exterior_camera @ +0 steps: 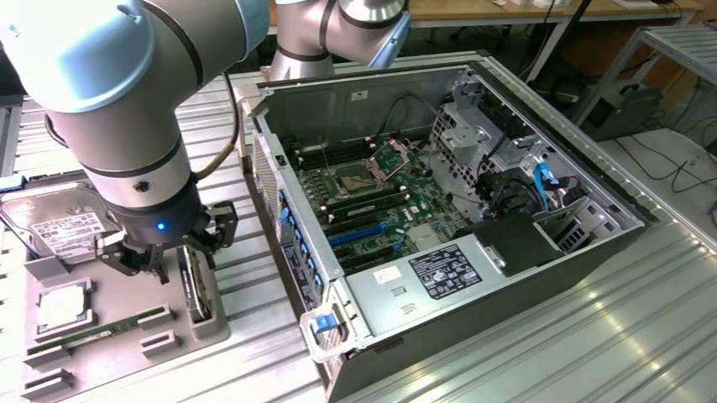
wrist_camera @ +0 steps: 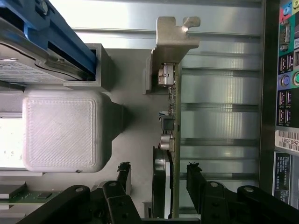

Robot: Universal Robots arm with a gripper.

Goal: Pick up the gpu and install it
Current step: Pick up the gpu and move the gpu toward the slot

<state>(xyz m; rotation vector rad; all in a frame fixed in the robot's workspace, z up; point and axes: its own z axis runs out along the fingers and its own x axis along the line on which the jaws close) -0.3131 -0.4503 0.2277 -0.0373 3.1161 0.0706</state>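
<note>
Pick-up looks to be the step in hand, with nothing yet installed. The gpu (exterior_camera: pixel 200 295) stands on its long edge in a slot of the grey tray (exterior_camera: pixel 213 334), at the exterior view's left, well apart from the open computer case (exterior_camera: pixel 505 323) at the exterior view's right. Both rest on the ribbed metal tabletop (exterior_camera: pixel 583 353).

The pincer (exterior_camera: pixel 180 264) hangs low over the tray, spread wide and straddling the card. In the wrist view the pincer (wrist_camera: pixel 159 170) has one of its dark fingers (wrist_camera: pixel 194 179) just beside one face of the gpu (wrist_camera: pixel 168 126) and the other further off the opposite face. No pinch shows. The silver bracket (wrist_camera: pixel 175 35) sits at the card's end away from the fingers.

On the same tray lie the hard drive (exterior_camera: pixel 67 222), on the far side, and the RAM stick (exterior_camera: pixel 96 332), on the near side. Neither is between the fingers.

As I judge it, a grasp from here calls for the fingers to meet the two flat faces squarely, keeping off the small parts along the card's edge. The card then needs to come straight up out of its slot, so that it neither tilts nor drags on the tray walls
</note>
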